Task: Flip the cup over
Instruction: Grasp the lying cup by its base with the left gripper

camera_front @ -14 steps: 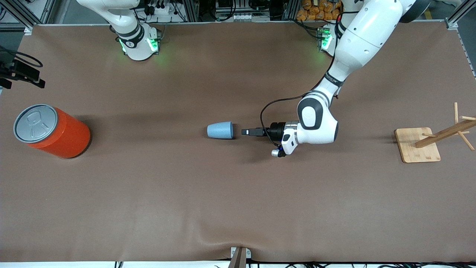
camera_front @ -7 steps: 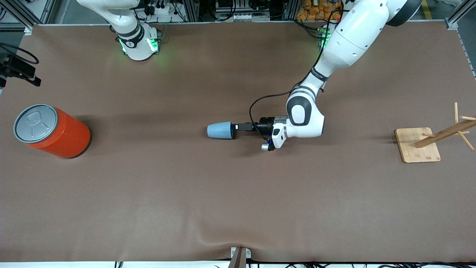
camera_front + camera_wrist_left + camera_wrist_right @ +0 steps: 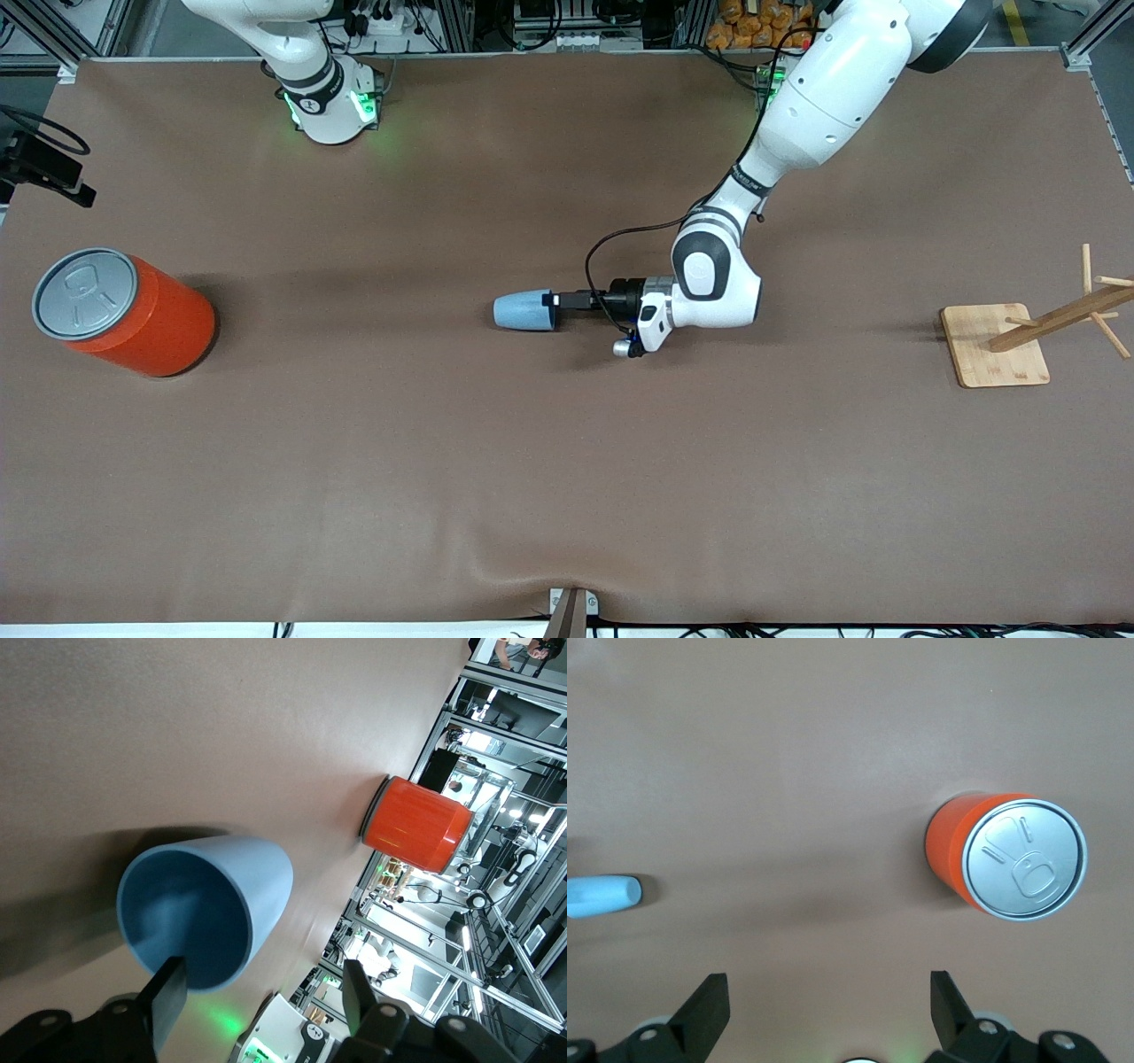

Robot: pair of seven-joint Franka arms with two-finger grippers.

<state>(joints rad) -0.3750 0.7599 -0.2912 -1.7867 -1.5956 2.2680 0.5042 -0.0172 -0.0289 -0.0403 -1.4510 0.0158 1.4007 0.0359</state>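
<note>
The light-blue cup (image 3: 523, 311) lies on its side mid-table, its open mouth toward the left arm's end. My left gripper (image 3: 554, 301) is low at the cup's mouth, held level and open. In the left wrist view the cup (image 3: 204, 912) shows its darker inside. One finger of the left gripper (image 3: 263, 997) is at the mouth and the other is outside the wall, so the rim's wall lies between them. My right gripper (image 3: 830, 1010) is open and empty, high over the table, and waits. From there the cup (image 3: 601, 896) looks small.
A large orange can (image 3: 124, 312) with a grey lid stands upright at the right arm's end; it also shows in the right wrist view (image 3: 1005, 864) and the left wrist view (image 3: 415, 824). A wooden peg rack (image 3: 997, 346) stands at the left arm's end.
My left gripper has moved along the table toward the cup and now reaches its rim. The cup has not moved. The right arm has barely shifted.
</note>
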